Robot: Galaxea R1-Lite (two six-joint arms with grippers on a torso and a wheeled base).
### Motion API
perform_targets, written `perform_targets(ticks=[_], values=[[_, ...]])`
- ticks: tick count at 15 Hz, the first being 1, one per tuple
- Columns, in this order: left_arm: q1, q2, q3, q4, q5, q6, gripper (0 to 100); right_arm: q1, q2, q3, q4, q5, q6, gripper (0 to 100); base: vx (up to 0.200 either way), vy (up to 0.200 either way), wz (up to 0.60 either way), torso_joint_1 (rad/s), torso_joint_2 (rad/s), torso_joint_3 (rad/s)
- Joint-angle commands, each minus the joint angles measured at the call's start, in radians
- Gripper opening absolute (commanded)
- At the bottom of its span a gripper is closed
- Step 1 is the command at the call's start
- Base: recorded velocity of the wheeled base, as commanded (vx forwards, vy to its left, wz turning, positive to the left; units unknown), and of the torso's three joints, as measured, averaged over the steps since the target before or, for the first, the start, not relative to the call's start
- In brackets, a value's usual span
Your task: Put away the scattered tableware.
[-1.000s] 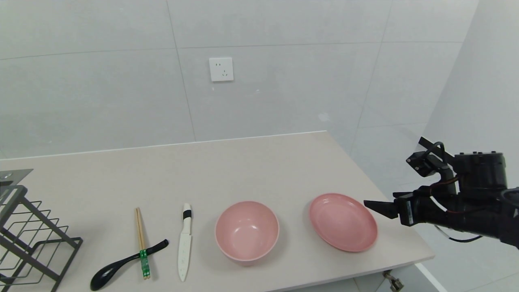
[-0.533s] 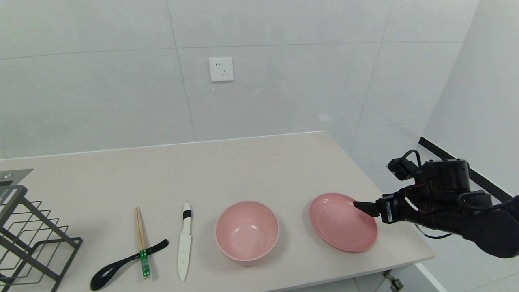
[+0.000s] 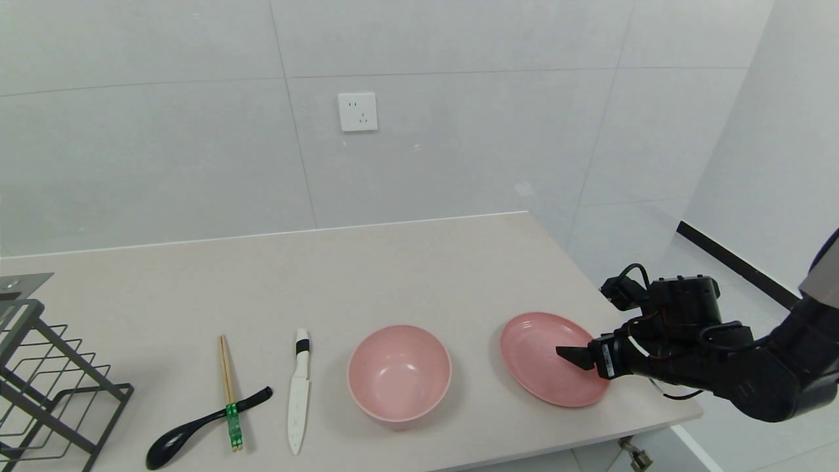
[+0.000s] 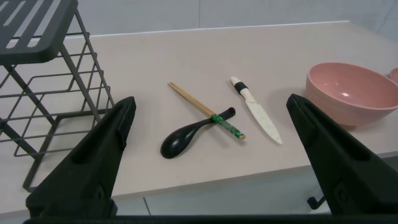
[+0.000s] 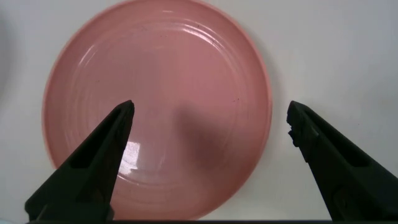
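A pink plate point(image 3: 547, 360) point(image 5: 158, 106) lies at the counter's right end, with a pink bowl point(image 3: 399, 372) point(image 4: 350, 91) to its left. Further left lie a white knife point(image 3: 298, 392) point(image 4: 255, 109), a pair of chopsticks point(image 3: 229, 392) point(image 4: 206, 109) and a black spoon point(image 3: 196, 428) point(image 4: 193, 132) crossing under them. My right gripper point(image 3: 569, 354) point(image 5: 210, 112) hovers open over the plate's right half, its fingers spread wide above the plate. My left gripper point(image 4: 211, 118) is open in front of the counter's near edge, facing the spoon and chopsticks.
A dark wire dish rack point(image 3: 46, 380) point(image 4: 46, 81) stands at the counter's left end. The counter's right edge point(image 3: 662, 373) runs just beyond the plate. The back half of the counter is bare, and a tiled wall with a socket point(image 3: 357, 111) rises behind.
My right arm has moved down and slightly left, from near the plate's right rim to low above the plate. Everything on the counter stays where it was.
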Motion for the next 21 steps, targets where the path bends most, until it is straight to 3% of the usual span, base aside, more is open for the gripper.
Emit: perform_targets(ticks=[1,12,13,18,20,21], values=[[0.0,0.001,0.0,0.0,0.0,0.0,100,0.001,0.011,0.001,0.0,-0.001,-0.001,100,0.0,0.0,0.0,0.0,0.0,0.0],[0.0,0.001,0.0,-0.002,0.002,-0.011,100,0.039,0.058,0.018,-0.002,-0.014,0.002,100,0.0,0.0,0.0,0.0,0.0,0.0],[0.0,0.001,0.0,-0.002,0.002,-0.011,100,0.039,0.058,0.018,-0.002,-0.014,0.002,0,0.0,0.0,0.0,0.0,0.0,0.0],[0.0,0.001,0.0,-0.002,0.003,-0.013,100,0.009,0.09,0.016,-0.035,-0.086,0.071,0,0.0,0.0,0.0,0.0,0.0,0.0],[0.0,0.001,0.0,-0.002,0.003,-0.013,100,-0.002,0.084,0.03,-0.173,-0.069,0.125,0,0.0,0.0,0.0,0.0,0.0,0.0],[0.0,0.001,0.0,-0.002,0.002,-0.013,100,0.007,0.055,0.078,-0.296,-0.054,0.22,0,0.0,0.0,0.0,0.0,0.0,0.0]])
